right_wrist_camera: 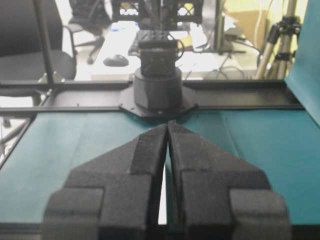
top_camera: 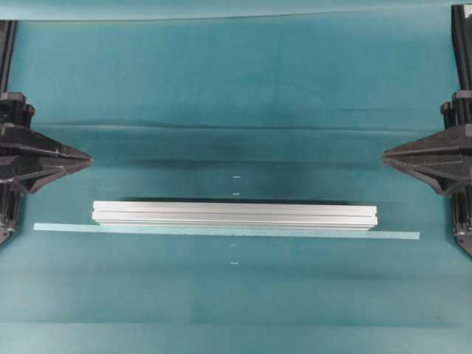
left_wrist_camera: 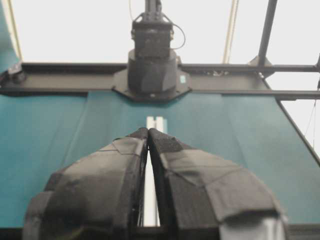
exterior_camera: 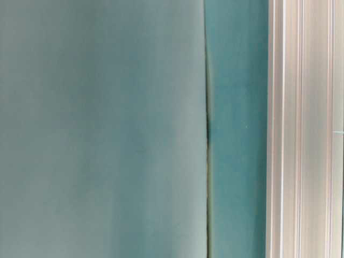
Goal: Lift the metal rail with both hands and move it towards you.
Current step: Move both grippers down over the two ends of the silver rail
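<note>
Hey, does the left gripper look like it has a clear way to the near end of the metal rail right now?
Probably yes. The left gripper, jaws part open, sits apart from the metal rail, and only bare teal cloth shows between them. It would need to open wider first, and the tape strip lies along the rail's near side.

Metal rail (top_camera: 234, 215) of brushed silver aluminium with a soft sheen and lengthwise grooves, matt teal cloth table cover (top_camera: 236, 81), pale matt tape strip (top_camera: 221, 231), black matt gripper fingers (left_wrist_camera: 120, 175)

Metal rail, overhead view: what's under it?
The teal cloth lies under the metal rail, with the pale tape strip along its near edge. Whether the tape runs beneath is hidden.
</note>
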### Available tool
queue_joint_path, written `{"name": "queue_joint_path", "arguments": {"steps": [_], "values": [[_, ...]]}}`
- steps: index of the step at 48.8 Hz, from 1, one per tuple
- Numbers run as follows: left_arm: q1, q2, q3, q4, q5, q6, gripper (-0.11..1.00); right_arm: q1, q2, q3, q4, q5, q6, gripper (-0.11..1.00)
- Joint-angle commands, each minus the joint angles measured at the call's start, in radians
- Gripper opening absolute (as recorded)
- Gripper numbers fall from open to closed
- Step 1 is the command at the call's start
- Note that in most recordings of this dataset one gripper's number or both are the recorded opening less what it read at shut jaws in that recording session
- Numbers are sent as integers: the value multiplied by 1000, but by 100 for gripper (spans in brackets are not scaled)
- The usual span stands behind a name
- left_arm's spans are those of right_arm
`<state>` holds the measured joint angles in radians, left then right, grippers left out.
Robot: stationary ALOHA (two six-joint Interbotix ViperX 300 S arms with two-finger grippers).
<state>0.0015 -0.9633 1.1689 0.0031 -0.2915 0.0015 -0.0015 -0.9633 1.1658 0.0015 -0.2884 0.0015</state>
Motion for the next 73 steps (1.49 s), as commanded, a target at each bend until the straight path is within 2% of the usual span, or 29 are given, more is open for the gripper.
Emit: {"name": "queue_joint_path", "arguments": {"steps": [1, 3, 6, 10, 14, 20, 26, 29, 33, 45, 55, 63, 73], "values": [[12, 18, -41, 3, 26, -52, 14, -9, 11, -14, 8, -8, 11, 14], [18, 21, -55, 9, 57, -78, 13, -12, 12, -20, 40, 3, 12, 13], [20, 23, -77, 14, 101, -98, 3, -20, 14, -28, 69, 25, 23, 3], [21, 21, -103, 14, 176, -118, -5, -31, 20, -46, 77, 55, 34, 0], [18, 23, -133, 14, 264, -127, -6, -40, 35, -77, 78, 129, 40, 0], [17, 51, -210, 14, 420, -120, -6, -55, 75, -141, 86, 328, 72, 0], [18, 107, -281, 18, 578, -106, -6, -89, 153, -245, 92, 588, 164, 0], [21, 137, -310, 18, 655, -98, -6, -95, 196, -290, 86, 699, 189, 0], [23, 181, -344, 18, 735, -84, -6, -94, 259, -339, 74, 819, 189, 0], [37, 322, -423, 25, 856, -71, -6, -84, 451, -480, 64, 1075, 181, 0], [37, 434, -495, 25, 989, -67, -6, -55, 583, -586, 64, 1253, 118, 0], [37, 497, -543, 25, 1072, -48, -6, -49, 658, -646, 63, 1348, 75, 0], [37, 551, -586, 25, 1177, -9, -6, -48, 715, -664, 64, 1384, 64, 0]]}}
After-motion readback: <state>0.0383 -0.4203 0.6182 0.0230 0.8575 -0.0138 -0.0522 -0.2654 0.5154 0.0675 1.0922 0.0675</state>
